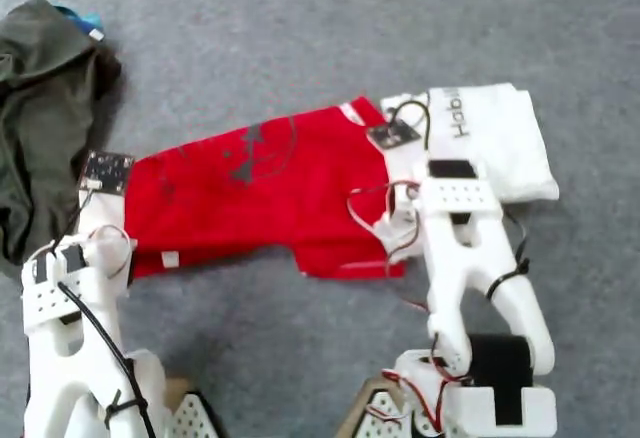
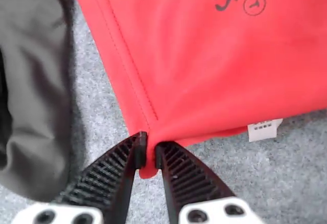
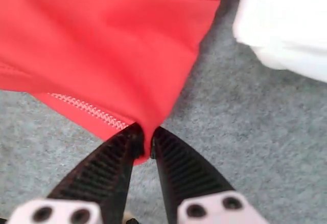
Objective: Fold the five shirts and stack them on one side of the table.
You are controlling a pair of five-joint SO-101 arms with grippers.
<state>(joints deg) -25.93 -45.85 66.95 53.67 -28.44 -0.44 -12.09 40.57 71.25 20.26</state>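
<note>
The red shirt [image 1: 250,193] lies flat across the middle of the table [image 1: 300,48]. The left claw [image 2: 148,155] is almost closed. Its two black fingers [image 2: 115,170] pinch a corner of the red shirt at the end nearest the table's left edge. A little white tag [image 2: 264,129] sticks out from the shirt's edge near that claw. The right claw [image 3: 144,142] is almost closed too, and it nips the red shirt at its other end. A white shirt [image 1: 500,143] sits folded near the right edge of the table, just beside the red one. A dark shirt [image 1: 40,108] lies in a crumpled heap at the far left corner.
</note>
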